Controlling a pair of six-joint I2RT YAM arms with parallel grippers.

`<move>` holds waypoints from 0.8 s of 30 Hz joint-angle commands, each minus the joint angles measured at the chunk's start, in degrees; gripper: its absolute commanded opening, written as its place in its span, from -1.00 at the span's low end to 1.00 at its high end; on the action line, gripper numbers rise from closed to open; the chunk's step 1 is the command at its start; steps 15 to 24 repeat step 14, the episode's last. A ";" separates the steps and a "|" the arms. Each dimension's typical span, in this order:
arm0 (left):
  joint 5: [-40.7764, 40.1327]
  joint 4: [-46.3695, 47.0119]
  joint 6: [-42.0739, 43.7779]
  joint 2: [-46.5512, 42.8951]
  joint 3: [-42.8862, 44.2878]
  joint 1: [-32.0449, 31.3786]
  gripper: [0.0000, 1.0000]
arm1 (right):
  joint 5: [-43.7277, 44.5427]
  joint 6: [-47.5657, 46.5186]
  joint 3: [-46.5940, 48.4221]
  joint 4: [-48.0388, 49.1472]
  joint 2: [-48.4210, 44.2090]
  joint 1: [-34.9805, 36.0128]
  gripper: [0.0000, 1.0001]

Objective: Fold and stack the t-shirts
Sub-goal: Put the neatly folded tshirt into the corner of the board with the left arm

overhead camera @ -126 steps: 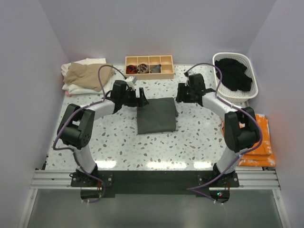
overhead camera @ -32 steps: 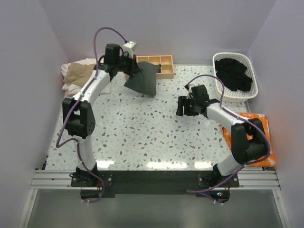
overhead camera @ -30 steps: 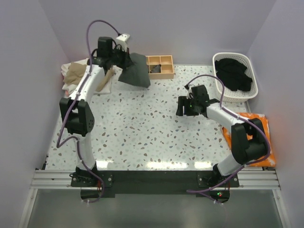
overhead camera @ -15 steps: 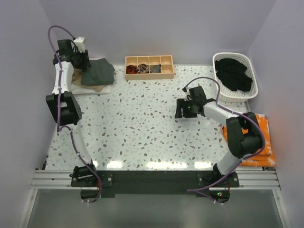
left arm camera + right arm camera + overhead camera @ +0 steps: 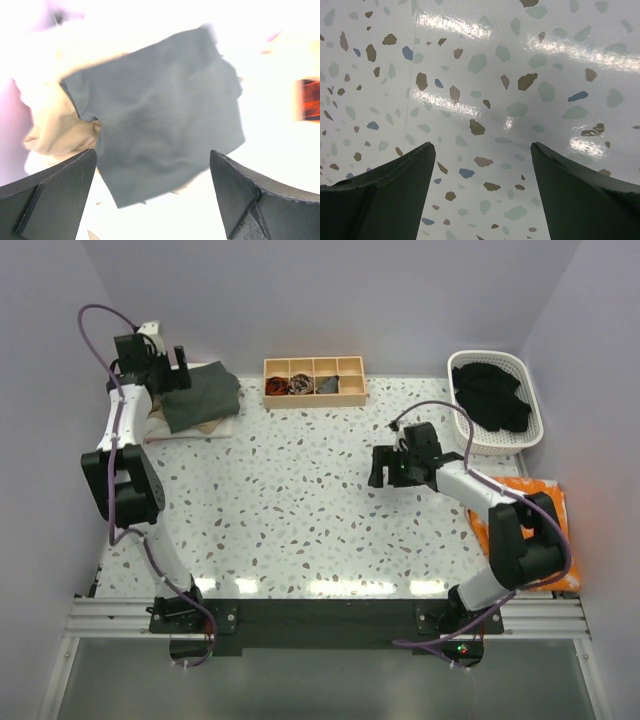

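Observation:
The folded charcoal-grey t-shirt [image 5: 201,397] [image 5: 160,130] lies on top of the tan t-shirt [image 5: 215,423] [image 5: 55,132] and a white one [image 5: 158,430] at the table's back left. My left gripper [image 5: 170,365] [image 5: 152,165] hovers just above that pile, open, with nothing between its fingers. A black t-shirt [image 5: 492,395] lies crumpled in the white basket [image 5: 530,435] at the back right. My right gripper [image 5: 384,468] [image 5: 482,147] hangs open over bare speckled tabletop, right of centre.
A wooden compartment tray [image 5: 314,380] with small fabric bundles stands at the back centre. Orange cloth [image 5: 550,540] lies folded at the right edge. The left arm stretches along the left wall.
My left gripper carried the grey t-shirt leftward from beside the wooden tray to the pile, set it down and opened. The right gripper shifted a little and opened wider.

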 commanded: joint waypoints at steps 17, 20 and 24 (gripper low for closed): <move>14.39 29.23 -11.31 -58.28 -48.49 -14.22 1.00 | 27.06 7.83 -14.08 -0.48 -38.45 0.04 0.97; 14.39 29.23 -11.31 -58.28 -48.49 -14.22 1.00 | 27.06 7.83 -14.08 -0.48 -38.45 0.04 0.97; 14.39 29.23 -11.31 -58.28 -48.49 -14.22 1.00 | 27.06 7.83 -14.08 -0.48 -38.45 0.04 0.97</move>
